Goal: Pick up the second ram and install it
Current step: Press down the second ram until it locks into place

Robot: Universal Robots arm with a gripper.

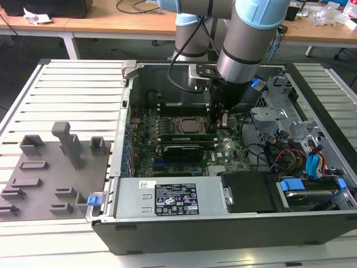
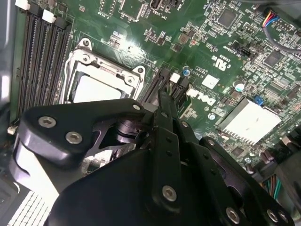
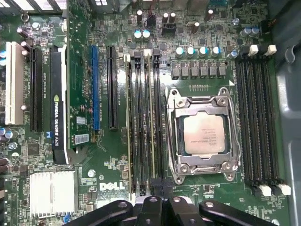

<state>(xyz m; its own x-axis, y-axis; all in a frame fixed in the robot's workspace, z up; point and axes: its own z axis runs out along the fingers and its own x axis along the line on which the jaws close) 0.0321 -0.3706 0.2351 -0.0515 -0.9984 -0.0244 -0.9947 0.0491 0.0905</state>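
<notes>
One second ram (image 3: 152, 122) sits slotted directly beneath the pincer (image 3: 157, 200).

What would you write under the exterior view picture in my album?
Robot arm's gripper reaches down into an open computer case, right over the memory slots beside the processor socket.

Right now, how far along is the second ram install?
Done: a thin green ram stick stands slotted beside the silver processor socket. In hand: the gripper sits at that stick's end. Left: whether the stick is fully latched cannot be told.
</notes>
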